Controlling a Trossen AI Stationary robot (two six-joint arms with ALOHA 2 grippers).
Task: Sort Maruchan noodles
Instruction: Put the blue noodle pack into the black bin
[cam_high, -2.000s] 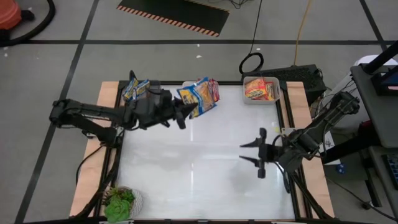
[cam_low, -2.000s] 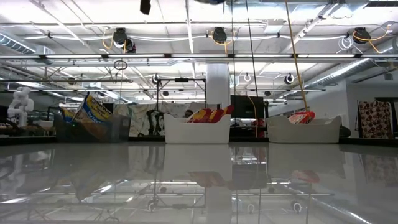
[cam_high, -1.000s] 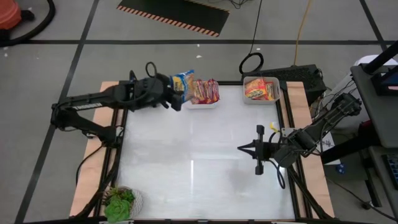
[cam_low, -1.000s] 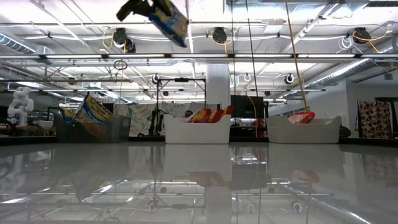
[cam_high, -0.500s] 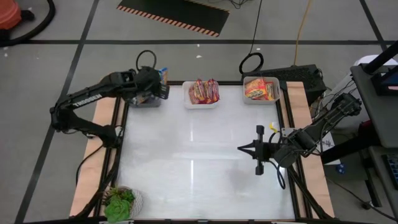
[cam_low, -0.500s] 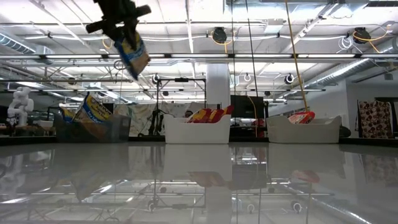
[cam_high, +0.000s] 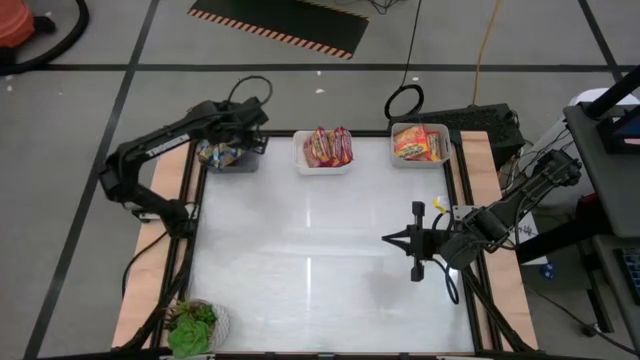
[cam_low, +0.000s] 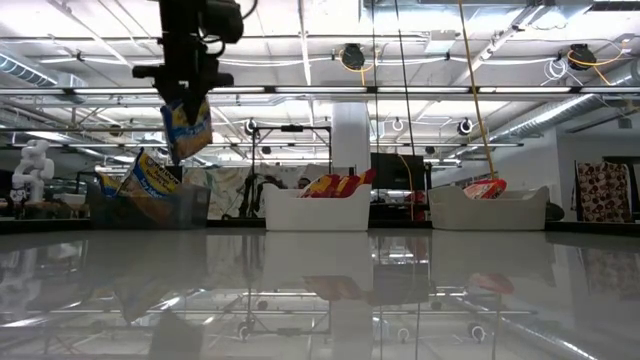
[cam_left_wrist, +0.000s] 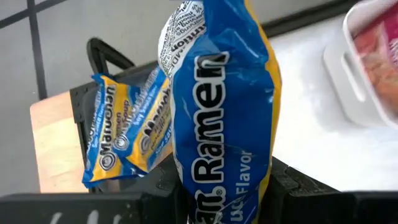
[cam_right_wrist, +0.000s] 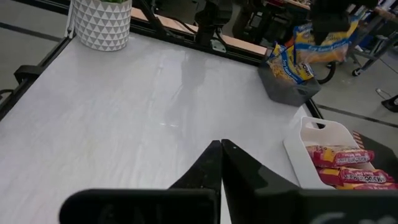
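My left gripper (cam_low: 186, 90) is shut on a blue-and-yellow Maruchan noodle packet (cam_left_wrist: 219, 118), which hangs over a dark bin (cam_low: 160, 208) at the table's far left corner. Two more blue-and-yellow packets (cam_left_wrist: 124, 134) lie in that bin. Red packets (cam_high: 326, 146) fill the white middle bin (cam_high: 324, 166), and orange packets (cam_high: 418, 143) fill the white right bin (cam_high: 398, 160). My right gripper (cam_high: 388, 240) hovers shut over the table's right half, touching nothing. My left gripper pinches one short end of the packet (cam_low: 186, 103) between its two fingers, coming from above and pointing down. The packet hangs upright below the fingers, its lower end (cam_low: 180, 152) clear of the bin and the packets in it.
A green plant in a white pot (cam_high: 196, 326) stands at the table's near left corner. The white tabletop (cam_high: 320, 250) between the bins and the plant is bare. The three bins line the far edge.
My left gripper has carried the blue-and-yellow packet from beside the middle bin toward the table's left edge and down, and is still moving over the dark bin. The packet, slanted a second ago, now hangs straight down. My right gripper has closed from part open to shut, its arm hardly moving.
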